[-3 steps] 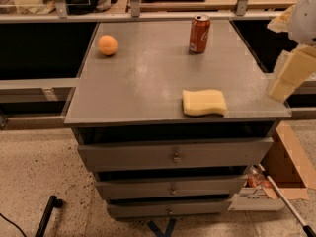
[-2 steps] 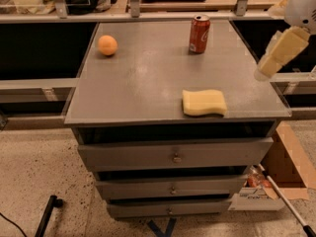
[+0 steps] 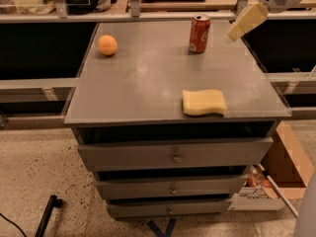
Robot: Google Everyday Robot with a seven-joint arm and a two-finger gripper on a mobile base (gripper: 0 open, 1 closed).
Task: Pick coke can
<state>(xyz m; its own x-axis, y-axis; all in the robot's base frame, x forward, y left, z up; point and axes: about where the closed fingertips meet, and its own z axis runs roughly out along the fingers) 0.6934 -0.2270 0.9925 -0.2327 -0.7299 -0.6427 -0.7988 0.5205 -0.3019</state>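
Note:
The coke can (image 3: 199, 33) is red with white lettering and a silver top. It stands upright at the back right of the grey cabinet top (image 3: 148, 78). My gripper (image 3: 245, 21) hangs in the air at the upper right, a short way to the right of the can and not touching it. Its pale yellow finger points down and to the left toward the can.
An orange fruit (image 3: 107, 45) sits at the back left of the top. A yellow sponge (image 3: 204, 102) lies near the front right edge. The cabinet has several drawers (image 3: 173, 154) below. A cardboard box (image 3: 284, 167) stands on the floor at the right. A rail (image 3: 123, 17) runs behind the top.
My gripper has moved left and back, from beside the right edge of the top toward the can. The can, orange and sponge have not moved.

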